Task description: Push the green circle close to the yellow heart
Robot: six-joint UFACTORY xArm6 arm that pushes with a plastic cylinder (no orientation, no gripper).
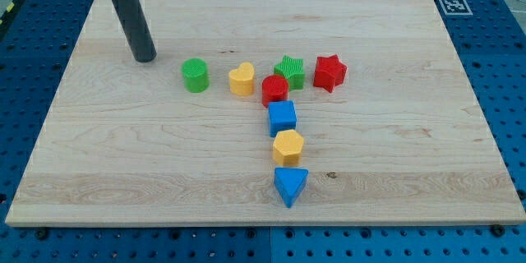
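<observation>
1. Nearest the bottom edge of the wooden board (99,173), a blue triangle (290,186) lies a little right of the board's middle.
2. Just above it sits a yellow hexagon (288,146), then a blue cube (282,117); the three form a column running toward the top edge.
3. A red cylinder (274,89) stands at the head of that column, close against the blue cube.
4. A green star (289,71) lies just behind the red cylinder, and a red star (329,72) sits beside it toward the right edge.
5. The yellow heart (241,79) lies just left of the red cylinder.
6. The green circle (196,75) stands near the yellow heart on the side facing the left edge, with a narrow strip of bare board between the two.
7. The tip (145,57) rests on the board toward the top-left corner, to the left of the green circle and slightly farther back, apart from it.
8. The arm carries a plain dark rod with no jaws; nothing opens or closes, and the rod holds nothing and touches no block.
9. Beyond the top-right corner, a printed marker (454,5) lies on the blue table (501,66).
</observation>
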